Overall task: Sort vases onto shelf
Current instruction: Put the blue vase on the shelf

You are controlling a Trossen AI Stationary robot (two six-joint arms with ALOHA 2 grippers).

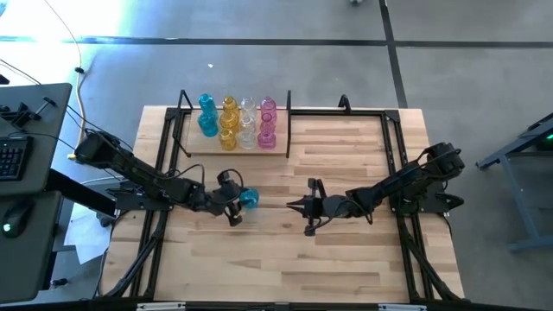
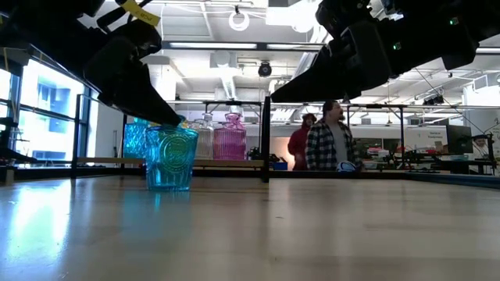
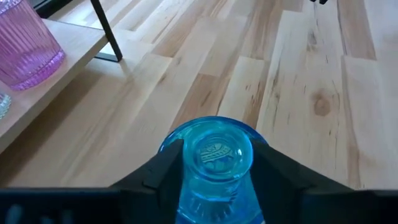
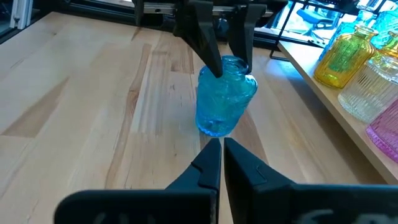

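So the left gripper (image 4: 227, 62) has its jaws pinched on the neck of a small teal-blue glass vase (image 4: 225, 96) standing upright on the light wood counter (image 1: 346, 259), out in the open and well apart from the low wooden shelf with the black metal frame (image 1: 281, 149). Holding it by the neck probably keeps it upright for the trip over. The shelf already carries blue, amber, clear and pink vases lined up by colour. The right gripper (image 1: 292, 205) hovers nearby, jaws closed on nothing, just waiting I guess.

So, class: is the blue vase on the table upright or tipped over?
Upright. The blue vase stands base-down on the table, mouth upward, with the left gripper around its neck.
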